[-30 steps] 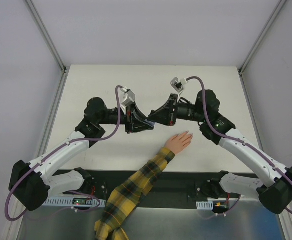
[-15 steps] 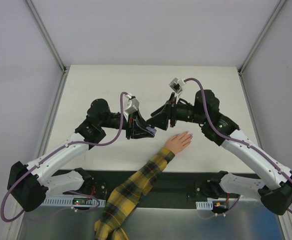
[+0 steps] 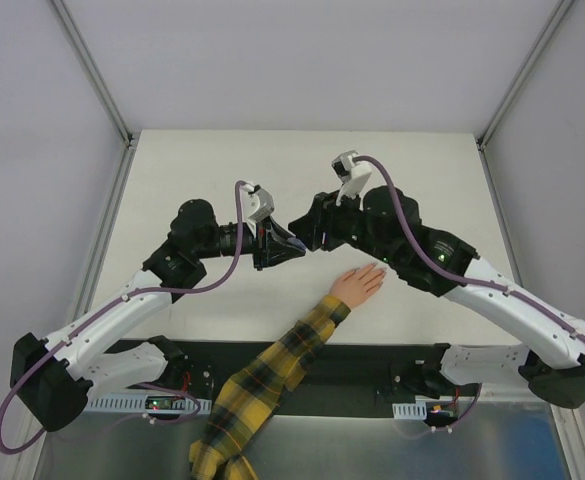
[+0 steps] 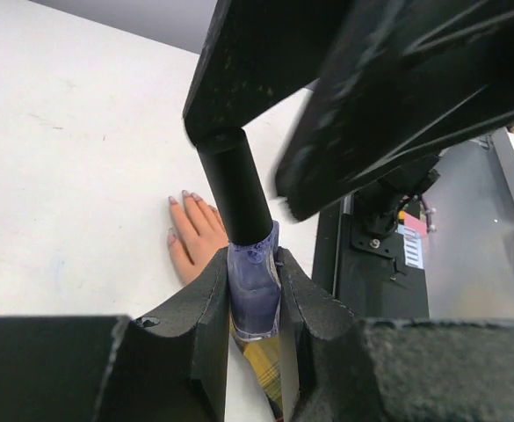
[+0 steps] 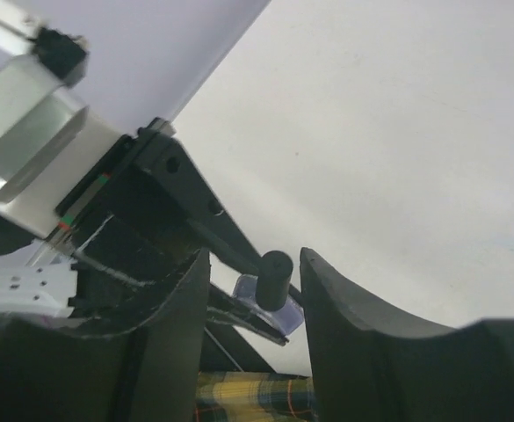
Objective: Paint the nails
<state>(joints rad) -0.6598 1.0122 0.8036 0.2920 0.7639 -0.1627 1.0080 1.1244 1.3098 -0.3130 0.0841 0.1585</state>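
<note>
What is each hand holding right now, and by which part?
Left hand clamps the purple bottle by its glass body, below the dark cap. Right hand straddles that cap with gaps either side, so it holds nothing.

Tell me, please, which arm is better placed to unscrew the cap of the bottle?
Right: the right fingers straddle the dark cap, not yet closed, while the left fingers are occupied clamping the purple bottle.

The right pincer's [image 5: 255,264] spread fingers [image 5: 349,338] flank the purple bottle's [image 5: 264,313] dark cap [image 5: 275,274].
</note>
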